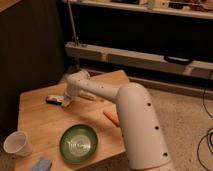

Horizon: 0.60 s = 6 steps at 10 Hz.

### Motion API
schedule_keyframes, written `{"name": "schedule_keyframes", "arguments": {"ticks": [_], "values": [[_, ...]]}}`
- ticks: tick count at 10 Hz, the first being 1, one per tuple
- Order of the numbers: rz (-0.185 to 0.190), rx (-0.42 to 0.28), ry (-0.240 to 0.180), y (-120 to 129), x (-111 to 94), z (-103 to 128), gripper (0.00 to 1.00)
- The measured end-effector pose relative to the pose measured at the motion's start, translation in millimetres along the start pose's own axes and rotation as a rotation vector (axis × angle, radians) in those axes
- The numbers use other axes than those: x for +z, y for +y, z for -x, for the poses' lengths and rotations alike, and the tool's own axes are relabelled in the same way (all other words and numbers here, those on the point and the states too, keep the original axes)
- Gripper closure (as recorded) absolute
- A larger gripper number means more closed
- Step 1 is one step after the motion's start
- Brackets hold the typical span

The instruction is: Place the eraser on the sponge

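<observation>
Single camera view of a light wooden table [42, 120], read as a clock dial with 12 o'clock away from the camera.

At 7 o'clock, on the near edge, lies the small light blue rectangular sponge [41, 164], partly cut off by the frame and with nothing on top of it. At 8 o'clock stands a white paper cup [15, 144], upright and near the sponge. At 6 o'clock sits a round green plate [79, 143]. At 3 o'clock a thin orange stick [111, 118] lies just beside the thick white robot arm [140, 125], which rises at the right and reaches across the table.

At 10 o'clock the arm ends in the gripper [63, 102], low over the tabletop. The small flat dark eraser [51, 99] with its pale patch lies flat on the wood right at the gripper's left side, well apart from the sponge. Whether the gripper has a hold on the eraser cannot be told.

Beyond the table a long metal shelf rail [135, 57] crosses the dark background.

Judged step: taking up the eraser. The next move calls for a secure hold on this thin block. It must then be carried from 10 toward 7 o'clock, clear of cup and plate, and set down centred on a small soft target at the table's edge.
</observation>
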Motion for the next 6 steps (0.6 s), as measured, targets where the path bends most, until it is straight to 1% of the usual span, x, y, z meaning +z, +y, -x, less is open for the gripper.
{"name": "schedule_keyframes", "arguments": {"ticks": [1, 4, 5, 6], "values": [[0.000, 0.000, 0.000, 0.1, 0.0, 0.0, 0.49], [0.002, 0.000, -0.001, 0.9, -0.1, 0.3, 0.22], [0.002, 0.000, -0.001, 0.9, -0.1, 0.5, 0.20], [0.002, 0.000, -0.001, 0.8, 0.0, 0.5, 0.20]]}}
